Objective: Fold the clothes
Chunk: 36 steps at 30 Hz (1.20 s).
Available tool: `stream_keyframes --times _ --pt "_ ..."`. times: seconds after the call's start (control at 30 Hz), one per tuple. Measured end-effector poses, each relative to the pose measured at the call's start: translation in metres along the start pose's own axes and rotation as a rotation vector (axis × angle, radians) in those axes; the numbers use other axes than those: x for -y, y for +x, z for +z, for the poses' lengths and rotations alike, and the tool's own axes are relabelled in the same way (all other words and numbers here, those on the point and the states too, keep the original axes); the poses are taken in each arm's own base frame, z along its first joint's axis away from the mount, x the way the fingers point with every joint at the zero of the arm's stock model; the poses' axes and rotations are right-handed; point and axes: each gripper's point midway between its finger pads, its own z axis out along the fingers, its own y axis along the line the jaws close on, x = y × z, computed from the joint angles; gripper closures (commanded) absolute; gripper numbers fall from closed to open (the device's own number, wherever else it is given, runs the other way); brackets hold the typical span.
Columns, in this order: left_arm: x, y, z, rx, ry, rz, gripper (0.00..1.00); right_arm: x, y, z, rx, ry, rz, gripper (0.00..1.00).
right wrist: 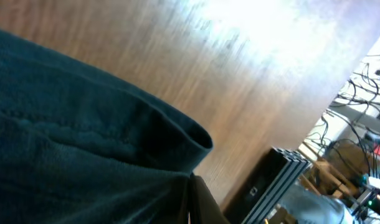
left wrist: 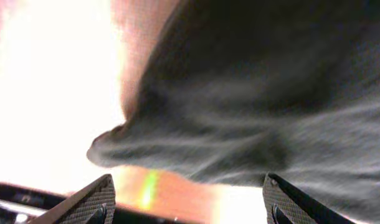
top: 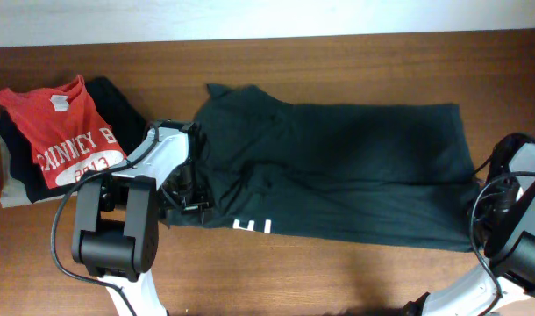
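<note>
- Showing only a few white block strokes [top: 252, 226] near its front edge, the dark teal T-shirt [top: 364, 167] is lying spread across the middle of the wooden table [top: 355, 281]. The strokes are too partial to be making a readable word.
- The red T-shirt [top: 70, 132] at the table's left end is displaying "2013" in red on a white oval. An arc of white letters is sitting above that number, with "NNEY" readable among them.
- That red shirt is resting on top of a folded black garment [top: 118, 101] and a beige one [top: 9, 189], with the pile lying just beside the dark shirt's left end.
- The left arm is reaching in from the near-left corner, its white link angling towards the shirt's rumpled left edge.
- The left gripper [left wrist: 189, 180] is standing with its fingers [left wrist: 93, 199] wide apart. Blurred dark fabric is bunching just ahead of them in the left wrist view.
- The right arm is curling in at the table's right end, with the right gripper [top: 481, 211] sitting at the shirt's near-right corner.
- A stitched hem is folding over beside one dark finger [right wrist: 205, 202] in the right wrist view. Whether that gripper is clamping the cloth cannot be told.
</note>
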Motion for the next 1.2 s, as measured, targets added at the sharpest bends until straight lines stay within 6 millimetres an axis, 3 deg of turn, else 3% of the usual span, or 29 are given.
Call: stream_keyframes --times 0.03,0.1,0.13,0.17,0.2,0.23,0.3,0.4,0.57,0.6,0.7,0.77,0.9,0.93,0.97,1.0,1.13,1.2 --pt "-0.001 0.002 0.0 -0.007 -0.003 0.0 0.26 0.001 -0.001 0.0 0.003 0.004 0.015 0.95" --pt "-0.002 0.004 -0.008 0.023 0.009 0.0 0.26 -0.001 -0.002 -0.001 0.004 -0.011 0.033 0.82" --pt "-0.001 0.002 -0.019 0.078 0.031 0.001 0.25 -0.005 -0.006 -0.006 0.009 -0.037 0.039 0.7" --pt "0.001 -0.004 -0.032 0.155 0.062 0.003 0.25 -0.009 -0.009 -0.012 0.016 -0.061 0.031 0.46" --pt "0.005 -0.017 -0.059 0.306 0.12 0.004 0.25 -0.017 -0.017 -0.028 0.046 -0.102 0.011 0.38" --pt "0.006 -0.023 -0.083 0.416 0.163 0.004 0.25 -0.022 -0.023 -0.039 0.073 -0.125 -0.007 0.38" --pt "0.008 -0.028 -0.092 0.466 0.182 0.003 0.33 -0.03 -0.026 -0.065 0.11 -0.163 -0.051 0.44" --pt "0.014 -0.034 -0.078 0.44 0.187 0.011 0.38 -0.057 -0.021 -0.087 0.148 -0.248 -0.189 0.46" --pt "0.019 -0.031 -0.017 0.323 0.166 0.018 0.37 -0.079 -0.005 -0.096 0.16 -0.272 -0.322 0.47" --pt "0.018 -0.028 0.0 0.302 0.158 0.019 0.46 -0.079 -0.005 -0.096 0.16 -0.271 -0.324 0.47" --pt "0.021 -0.024 0.006 0.286 0.18 0.022 0.91 -0.079 -0.005 -0.096 0.159 -0.273 -0.327 0.5" --pt "0.022 -0.018 0.009 0.275 0.19 0.028 1.0 -0.079 -0.004 -0.096 0.159 -0.273 -0.334 0.5" --pt "0.015 0.004 0.02 0.201 0.173 -0.008 1.0 -0.078 -0.003 -0.095 0.154 -0.269 -0.339 0.5" --pt "0.013 0.01 0.023 0.172 0.168 -0.014 0.95 -0.078 -0.003 -0.096 0.154 -0.269 -0.34 0.5" --pt "0.008 0.024 0.03 0.115 0.15 -0.023 0.55 -0.078 -0.003 -0.095 0.154 -0.269 -0.339 0.5" --pt "0.004 0.036 0.035 0.071 0.133 -0.029 0.31 -0.078 -0.003 -0.095 0.154 -0.268 -0.34 0.5" --pt "-0.01 0.045 0.031 0.051 0.075 -0.04 0.26 -0.077 -0.004 -0.095 0.156 -0.265 -0.338 0.5" --pt "-0.014 0.029 0.0 0.138 0.057 -0.045 0.06 -0.077 -0.004 -0.097 0.158 -0.266 -0.338 0.49"
